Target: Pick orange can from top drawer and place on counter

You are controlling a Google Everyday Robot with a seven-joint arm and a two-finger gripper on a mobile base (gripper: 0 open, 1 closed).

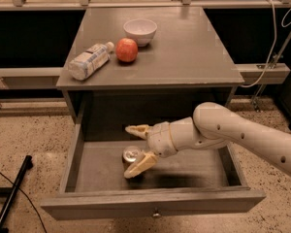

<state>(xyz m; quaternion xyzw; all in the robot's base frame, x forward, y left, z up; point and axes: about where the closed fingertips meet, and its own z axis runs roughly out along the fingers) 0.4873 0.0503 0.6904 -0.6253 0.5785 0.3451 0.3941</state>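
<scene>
Nothing legible anywhere — not on the bottle label — jaws spread wide inside the top drawer.

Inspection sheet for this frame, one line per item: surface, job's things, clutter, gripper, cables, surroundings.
Surface: counter, grey and flat, carrying three items.
Job's things: orange can upright in the open top drawer, silver top showing.
Clutter: plastic bottle on its side, apple and white bowl, all on the counter.
Gripper: gripper inside the drawer, open, one finger on either side of the can.
Cables: white cable at the right; thin black cable on the floor at the left.
Surroundings: speckled floor; black bar at the lower left.
</scene>
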